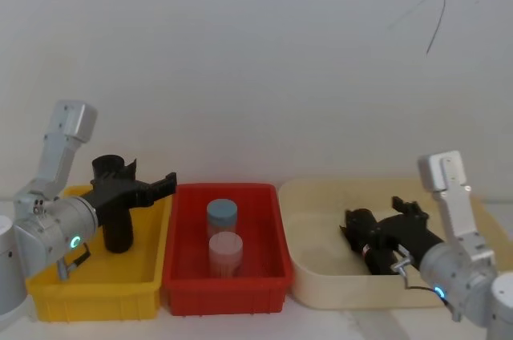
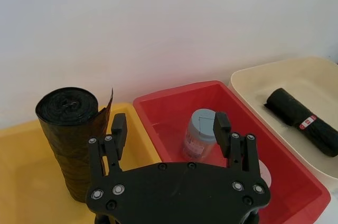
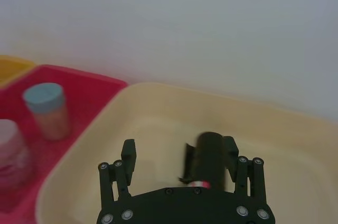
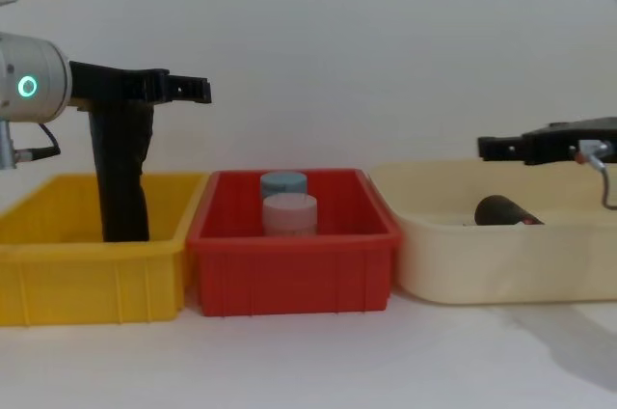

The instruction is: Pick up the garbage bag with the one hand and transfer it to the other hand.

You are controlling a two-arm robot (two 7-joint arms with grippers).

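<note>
The garbage bag (image 1: 358, 228) is a black roll with a red-and-white label band, lying on its side in the cream tray (image 1: 321, 288). It also shows in the left wrist view (image 2: 298, 118) and from the chest (image 4: 501, 210). My right gripper (image 1: 377, 232), on the blue-ringed arm, hovers open just above it. In the right wrist view the garbage bag (image 3: 211, 155) lies below, close to one finger of that gripper (image 3: 179, 147). My left gripper (image 1: 164, 184), on the teal-ringed arm, is open and empty above the yellow bin (image 1: 88, 292).
A taller plain black roll (image 1: 116, 212) stands upright in the yellow bin, right beside the left gripper's body. The red bin (image 1: 224, 288) in the middle holds a blue-lidded cup (image 1: 222, 216) and a pink-lidded cup (image 1: 225, 252). A white wall stands behind.
</note>
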